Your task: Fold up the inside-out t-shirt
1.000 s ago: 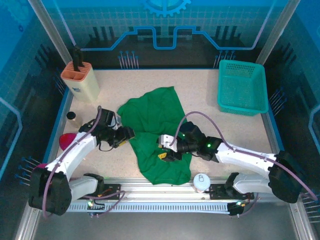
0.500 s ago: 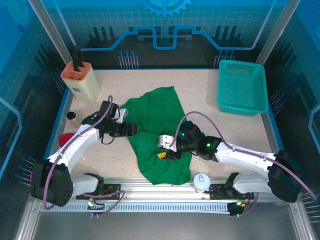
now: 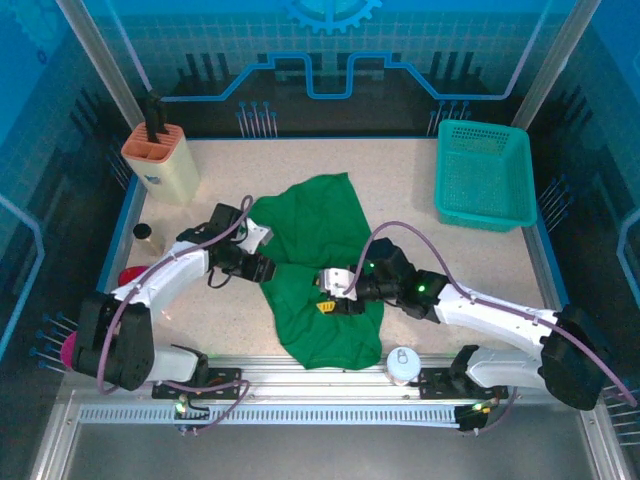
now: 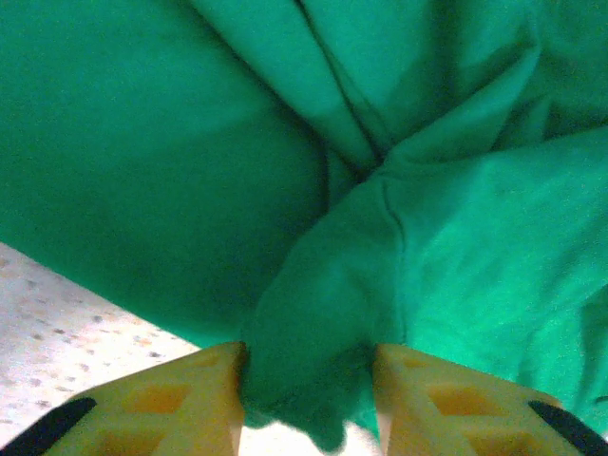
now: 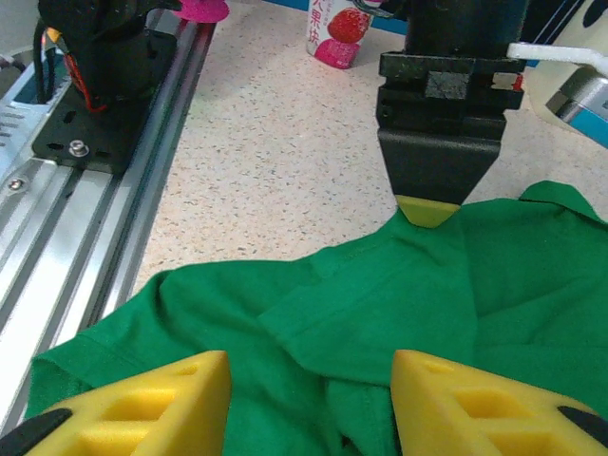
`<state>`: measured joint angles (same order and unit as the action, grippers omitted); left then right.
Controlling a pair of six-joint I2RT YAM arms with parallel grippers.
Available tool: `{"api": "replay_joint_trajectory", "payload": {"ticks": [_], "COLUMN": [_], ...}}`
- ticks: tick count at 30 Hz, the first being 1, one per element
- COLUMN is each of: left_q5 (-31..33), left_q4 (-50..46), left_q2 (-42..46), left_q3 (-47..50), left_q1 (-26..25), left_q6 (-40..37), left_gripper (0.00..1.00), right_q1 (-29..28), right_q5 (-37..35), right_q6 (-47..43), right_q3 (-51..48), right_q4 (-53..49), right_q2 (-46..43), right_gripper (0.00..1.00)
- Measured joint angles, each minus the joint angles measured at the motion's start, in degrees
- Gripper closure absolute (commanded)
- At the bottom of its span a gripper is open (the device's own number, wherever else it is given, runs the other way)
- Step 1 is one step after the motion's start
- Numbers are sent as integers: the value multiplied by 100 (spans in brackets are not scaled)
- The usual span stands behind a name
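Observation:
The green inside-out t-shirt (image 3: 320, 225) lies crumpled in the middle of the table, stretching from the back toward the front rail. My left gripper (image 3: 263, 268) is at its left edge. In the left wrist view a bunched fold of the t-shirt (image 4: 456, 237) fills the gap between the yellow fingers (image 4: 199, 404), and the left gripper (image 4: 309, 394) is closing on it. My right gripper (image 3: 328, 295) hovers over the shirt's lower middle. Seen from the right wrist, the right gripper (image 5: 312, 399) stands open above the t-shirt (image 5: 380, 304), gripping nothing, facing the left gripper's tip (image 5: 426, 211).
A teal mesh basket (image 3: 485, 175) stands at the back right. A cream holder (image 3: 160, 160) with an orange top is at the back left. A small dark jar (image 3: 143, 232) and a pink object (image 3: 128, 277) sit by the left edge; a white-capped bottle (image 3: 402, 362) is at the front rail.
My left gripper has moved right onto the shirt's left edge and is now closing on a fold. The right gripper has shifted slightly and stays open.

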<state>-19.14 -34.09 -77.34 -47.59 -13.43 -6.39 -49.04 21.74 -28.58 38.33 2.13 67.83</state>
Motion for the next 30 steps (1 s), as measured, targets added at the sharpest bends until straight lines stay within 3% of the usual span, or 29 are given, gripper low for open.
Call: {"api": "replay_joint_trajectory", "payload": {"ticks": [3,6,8,12,17,27,30], "left_q5": [-354,-708,-1075,-1554,-1707,-1825,-1825], "left_q4": [96,149,474,1327,1665,1373,1220], "left_q2": [247,658,1040,1978,2634,2275,2170], "left_q3": [157,321,555,1381,1886,1827,1781], "left_q1": [-7,-13,-13,-37,-153,-481,-507], "left_q6": [175,503,918,2033,3005,3613,3613], "left_gripper": [82,85,100,100,100,100,100], "right_q1": [142,361,544,761,782,632,595], "right_q5": [-245,-1045,-1663,-2721,-3410,-4135,-4352], "right_q6": [216,1008,1805,3554,5115,5910,5989], "right_q3": [94,566,1161,2946,5099,8293,8797], "right_q4": [111,361,374,-57,-881,-2868,-3416], "right_q2": [120,684,1252,2677,4424,7335,7757], "right_gripper": [42,40,42,44,50,53,66]}}
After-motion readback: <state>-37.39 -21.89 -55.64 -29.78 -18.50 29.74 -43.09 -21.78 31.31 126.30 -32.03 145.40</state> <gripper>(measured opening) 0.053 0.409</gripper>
